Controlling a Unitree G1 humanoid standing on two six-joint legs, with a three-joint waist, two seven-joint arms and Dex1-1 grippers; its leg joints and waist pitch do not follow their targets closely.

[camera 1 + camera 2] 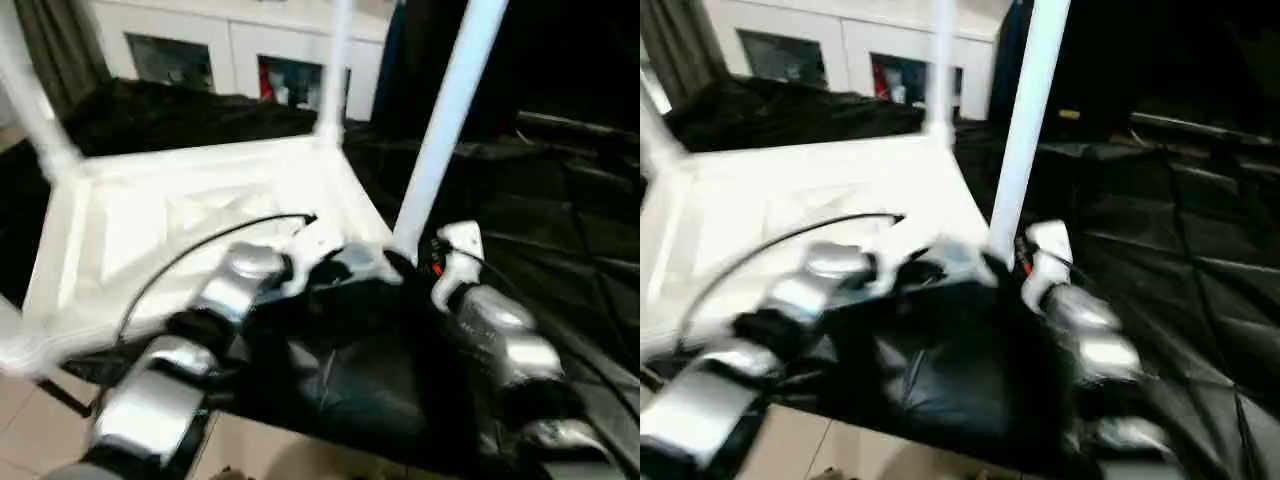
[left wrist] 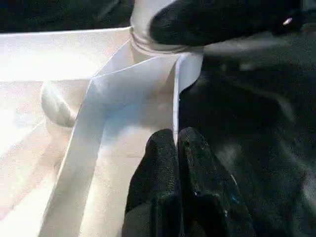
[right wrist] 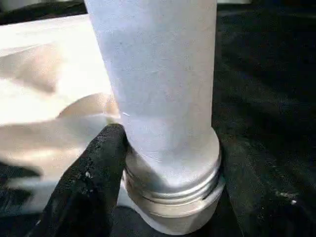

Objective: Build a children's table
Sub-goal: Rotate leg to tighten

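The children's table lies upside down on black cloth, its white ribbed top [image 1: 180,230] facing up. Four white legs stand in corner sockets: one at the near right [image 1: 440,130], one at the far right [image 1: 335,70], one at the far left [image 1: 30,100], one at the near left, cut off by the picture's edge. My right gripper [image 3: 168,148] is shut on the near right leg just above its threaded base, one black finger [image 3: 94,173] pressed against it. My left gripper [image 2: 178,143] is shut, fingertips together at the top's rim [image 2: 175,98] beside that corner. I cannot tell whether it pinches the rim.
A white glass-door cabinet [image 1: 230,50] stands behind the work. Black quilted cloth [image 1: 540,230] spreads to the right and under the top. A black cable [image 1: 200,250] arcs over my left forearm. Tiled floor [image 1: 30,420] shows at the near left.
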